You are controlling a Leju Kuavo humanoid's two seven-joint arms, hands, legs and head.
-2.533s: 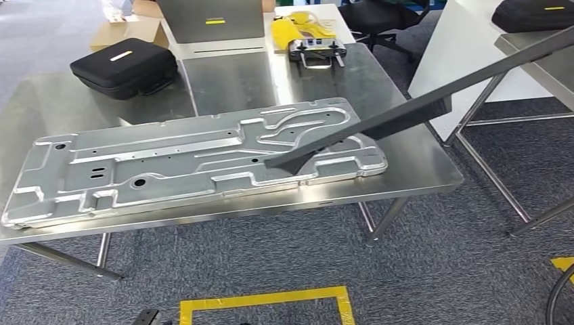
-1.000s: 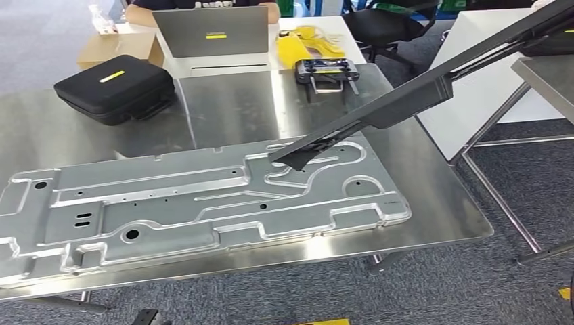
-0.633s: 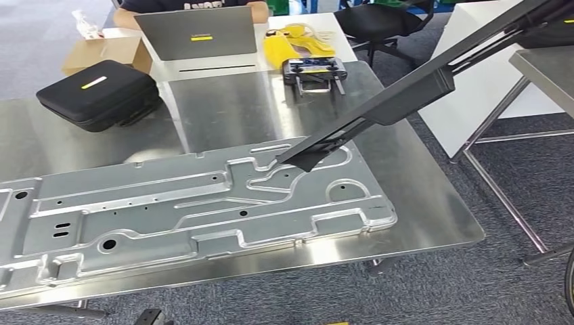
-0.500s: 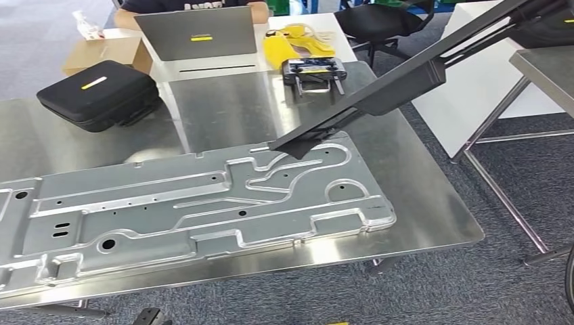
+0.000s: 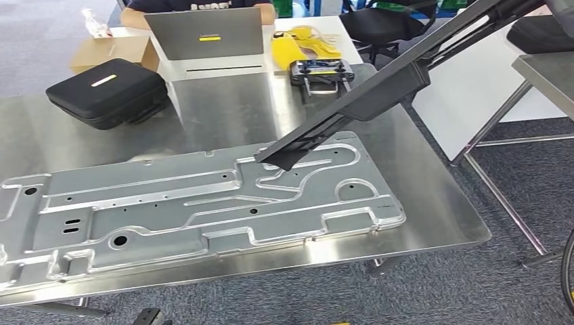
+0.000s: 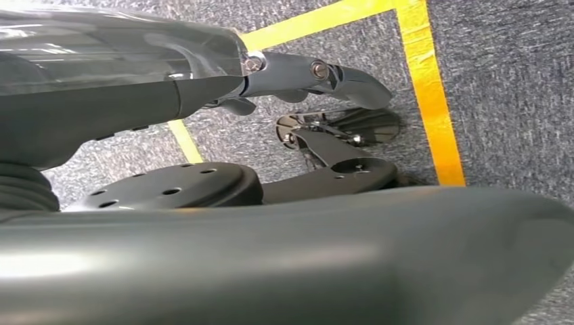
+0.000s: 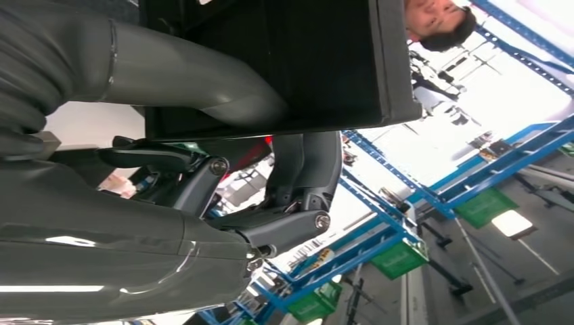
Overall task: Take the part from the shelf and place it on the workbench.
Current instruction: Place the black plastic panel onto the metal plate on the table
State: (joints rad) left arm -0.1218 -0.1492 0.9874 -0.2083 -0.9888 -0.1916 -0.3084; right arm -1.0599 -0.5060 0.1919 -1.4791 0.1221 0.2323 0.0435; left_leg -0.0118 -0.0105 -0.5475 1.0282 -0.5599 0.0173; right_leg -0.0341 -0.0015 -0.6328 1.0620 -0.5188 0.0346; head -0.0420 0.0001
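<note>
metal panel (image 5: 196, 210) covers workbench (image 5: 433, 210) front

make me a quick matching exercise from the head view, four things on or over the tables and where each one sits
Things:
1. long black part
2. black case
3. laptop
4. large metal plate

Places:
A. far left of the steel workbench
B. slanting in from the upper right, low end over the plate
C. flat on the near side of the workbench
D. on the white table behind, lid standing, in front of a person

Pairs: 1-B, 2-A, 3-D, 4-C
</note>
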